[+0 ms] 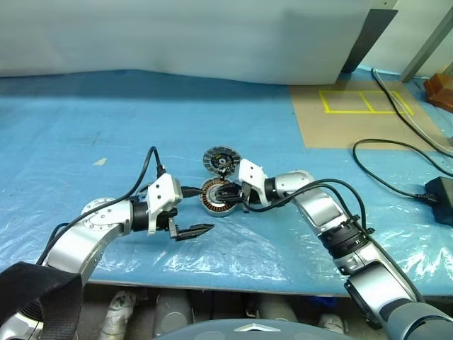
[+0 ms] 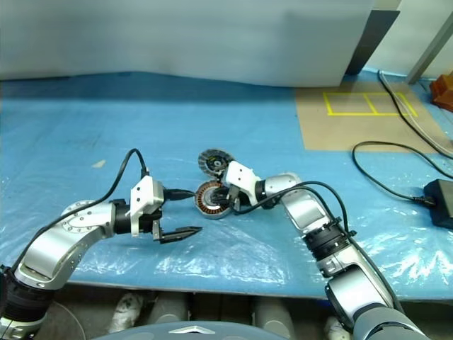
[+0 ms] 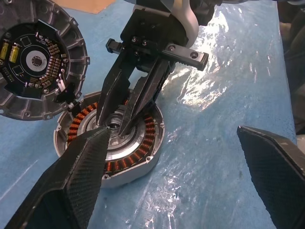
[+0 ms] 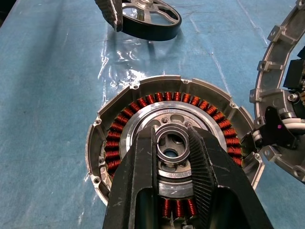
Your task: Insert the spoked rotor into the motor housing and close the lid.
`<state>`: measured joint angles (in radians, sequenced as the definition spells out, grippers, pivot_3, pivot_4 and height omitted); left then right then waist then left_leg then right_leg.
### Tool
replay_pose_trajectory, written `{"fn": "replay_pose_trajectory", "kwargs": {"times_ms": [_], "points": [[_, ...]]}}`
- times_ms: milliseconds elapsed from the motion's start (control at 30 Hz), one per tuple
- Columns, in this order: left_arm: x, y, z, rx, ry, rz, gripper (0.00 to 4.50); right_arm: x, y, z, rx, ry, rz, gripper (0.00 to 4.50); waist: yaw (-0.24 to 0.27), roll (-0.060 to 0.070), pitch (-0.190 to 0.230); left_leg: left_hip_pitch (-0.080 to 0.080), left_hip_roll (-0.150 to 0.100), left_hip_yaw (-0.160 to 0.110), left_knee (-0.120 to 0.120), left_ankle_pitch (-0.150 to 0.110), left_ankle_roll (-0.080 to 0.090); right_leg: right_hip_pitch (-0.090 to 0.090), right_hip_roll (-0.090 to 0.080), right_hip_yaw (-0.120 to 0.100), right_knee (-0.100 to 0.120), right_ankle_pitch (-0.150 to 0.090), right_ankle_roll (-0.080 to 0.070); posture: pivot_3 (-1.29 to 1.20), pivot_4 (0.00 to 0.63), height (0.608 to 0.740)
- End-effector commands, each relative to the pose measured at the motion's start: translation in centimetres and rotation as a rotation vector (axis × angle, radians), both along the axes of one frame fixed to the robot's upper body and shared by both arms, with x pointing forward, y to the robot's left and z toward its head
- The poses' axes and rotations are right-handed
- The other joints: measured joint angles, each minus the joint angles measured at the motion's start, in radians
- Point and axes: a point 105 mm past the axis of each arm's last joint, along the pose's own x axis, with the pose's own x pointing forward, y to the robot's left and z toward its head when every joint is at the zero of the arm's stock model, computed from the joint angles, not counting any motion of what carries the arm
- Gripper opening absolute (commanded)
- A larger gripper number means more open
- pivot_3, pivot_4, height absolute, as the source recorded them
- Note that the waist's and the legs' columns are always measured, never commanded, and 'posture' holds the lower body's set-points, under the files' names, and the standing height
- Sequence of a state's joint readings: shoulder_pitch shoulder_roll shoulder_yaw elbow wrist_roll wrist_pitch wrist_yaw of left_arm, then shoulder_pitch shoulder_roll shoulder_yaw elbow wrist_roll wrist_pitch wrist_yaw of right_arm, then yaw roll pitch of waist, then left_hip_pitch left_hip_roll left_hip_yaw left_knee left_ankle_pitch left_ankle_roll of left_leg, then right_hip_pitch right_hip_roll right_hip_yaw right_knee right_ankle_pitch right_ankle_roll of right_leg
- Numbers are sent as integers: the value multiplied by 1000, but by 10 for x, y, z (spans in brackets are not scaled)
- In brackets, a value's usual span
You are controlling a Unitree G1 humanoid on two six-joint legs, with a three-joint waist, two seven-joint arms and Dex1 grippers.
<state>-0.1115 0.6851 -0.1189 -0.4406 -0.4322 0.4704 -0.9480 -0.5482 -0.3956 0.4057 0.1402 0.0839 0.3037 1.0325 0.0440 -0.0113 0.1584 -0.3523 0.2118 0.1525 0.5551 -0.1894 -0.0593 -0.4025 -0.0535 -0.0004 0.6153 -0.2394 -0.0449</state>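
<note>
R gripper (image 4: 172,143) pinching thin metal ring (image 4: 170,145) over motor housing (image 4: 109,119) hub, L gripper (image 3: 176,157) open, empty; ring may cock/slip if released off-centre.

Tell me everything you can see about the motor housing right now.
The motor housing is a shallow round silver-grey metal puck lying flat and open on the blue plastic-covered table. Inside runs a ring of copper-coloured windings around a silver hub. Its rim has small screw tabs. The lid stands open at its edge, dark inner face showing. The right gripper hangs over the hub, its fingers pinching a thin metal ring there.
</note>
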Motion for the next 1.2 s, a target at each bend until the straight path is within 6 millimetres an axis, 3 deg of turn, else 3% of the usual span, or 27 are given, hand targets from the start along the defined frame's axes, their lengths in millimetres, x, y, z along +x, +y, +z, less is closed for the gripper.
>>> {"fn": "replay_pose_trajectory", "kwargs": {"times_ms": [33,267,1200], "points": [[-2,-4,7,2,-32,-14,4500,3,3,8,7,-49,14,560,0,0,0,0,0,0,0,0,0,0,0,0,0,0,0,0,150,740],[-2,-4,8,0,-27,4,4500,9,7,15,42,-50,-8,560,0,0,0,0,0,0,1,0,0,0,0,0,1,0,0,0,150,740],[1,-6,13,-13,-32,10,4500,0,3,-3,-26,-47,23,560,0,0,0,0,0,0,2,0,0,-1,0,0,2,0,0,0,150,740]]}}
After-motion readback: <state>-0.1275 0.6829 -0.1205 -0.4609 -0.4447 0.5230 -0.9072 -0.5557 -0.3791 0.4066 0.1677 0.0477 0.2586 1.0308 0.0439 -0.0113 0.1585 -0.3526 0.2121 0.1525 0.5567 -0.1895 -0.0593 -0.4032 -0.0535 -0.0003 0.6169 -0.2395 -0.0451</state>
